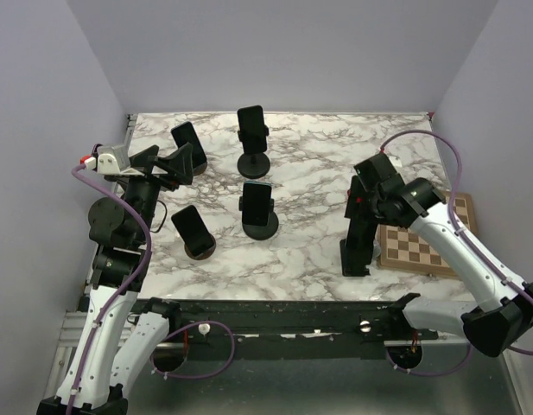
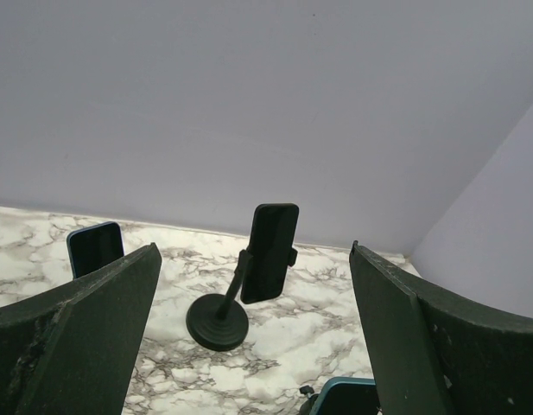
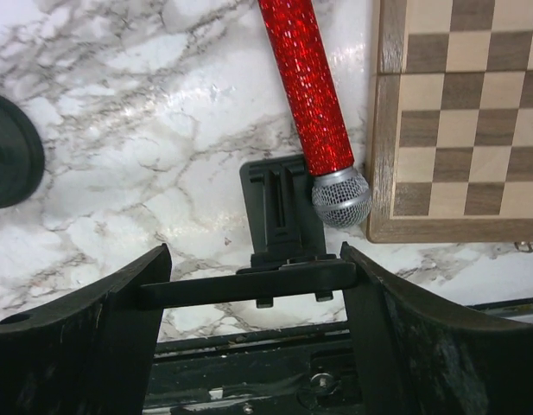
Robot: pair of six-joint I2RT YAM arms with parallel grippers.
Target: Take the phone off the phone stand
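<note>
My right gripper (image 1: 365,215) (image 3: 253,290) is shut on a black phone (image 3: 240,284) near the table's front right. The phone lies edge-on across the gap and touches both fingers. It is being lifted off a black folding stand (image 3: 283,212), whose two small hooks show under it. My left gripper (image 1: 173,164) (image 2: 257,346) is open and empty, raised at the back left. It faces a black phone (image 2: 271,251) on a round-base stand (image 2: 216,322).
Other phones stand on stands at the back left (image 1: 188,145), back middle (image 1: 252,134), middle (image 1: 257,206) and left (image 1: 192,228). A red microphone (image 3: 307,86) and a chessboard (image 1: 417,246) (image 3: 460,112) lie right of the folding stand. The table's front edge is just below it.
</note>
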